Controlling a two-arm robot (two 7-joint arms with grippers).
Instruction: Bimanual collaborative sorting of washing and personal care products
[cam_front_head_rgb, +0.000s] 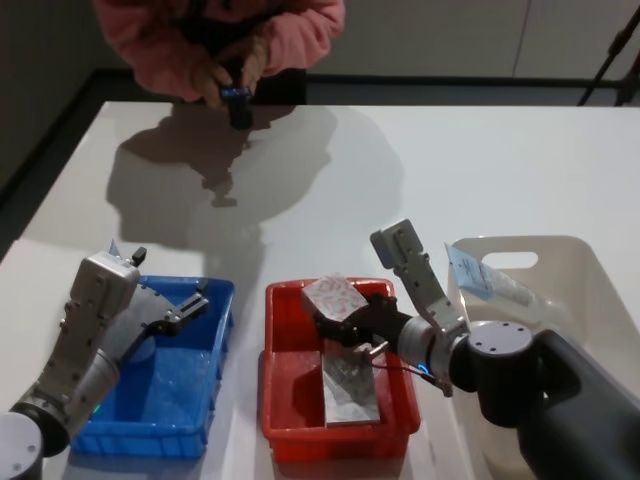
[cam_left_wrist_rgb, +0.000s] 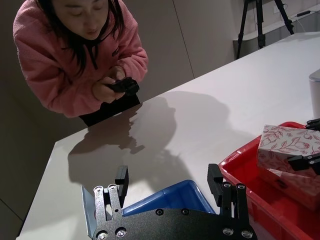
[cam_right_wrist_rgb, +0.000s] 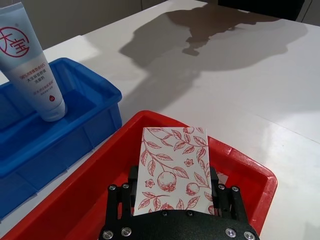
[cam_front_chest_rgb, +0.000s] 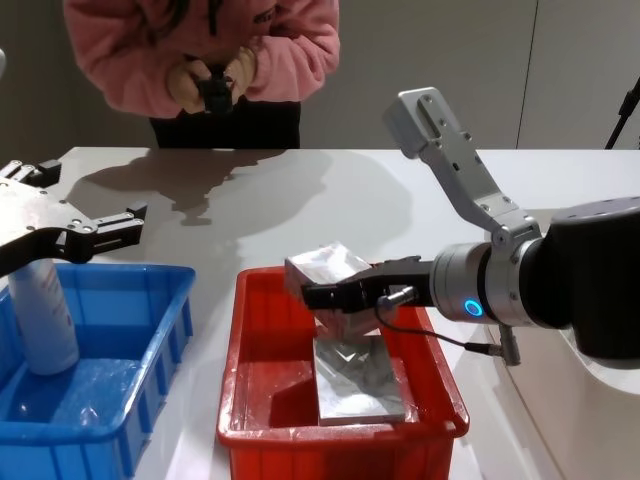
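On the white worktop (cam_front_head_rgb: 480, 160) sit 3 containers in a row: blue crate (cam_front_head_rgb: 160, 375) at robot's left, red crate (cam_front_head_rgb: 340, 385) in the middle, white tub (cam_front_head_rgb: 560, 270) at right. Blue crate holds a pale blue tube (cam_front_chest_rgb: 42, 315) w/ red logo, standing upright near its left end; rest of crate floor looks bare. Red crate holds a flat box (cam_front_chest_rgb: 360, 378) lying on its floor w/ a shiny wrapped face, pattern hard to read. Tub has a pale blue-white item (cam_front_head_rgb: 480, 275) leaning at its far-left corner; can't tell what it is.

Right gripper (cam_front_chest_rgb: 325, 297) reaches in from the right, forearm roughly level, wrist pointing left across the red crate, hovering above the crate's far half. Its fingers are clamped on a white box w/ red leaf & fruit print (cam_right_wrist_rgb: 172, 172), one finger on each side edge; box sits between the fingers, printed face up, tilted slightly, raised clear of the flat box below and just above the crate rim.

Left gripper (cam_front_head_rgb: 180, 310) is held above the blue crate's far-left part, arm coming up from lower left, fingers (cam_left_wrist_rgb: 121, 178) spread apart w/ nothing between them. Tube stands below & beside it, not touching.
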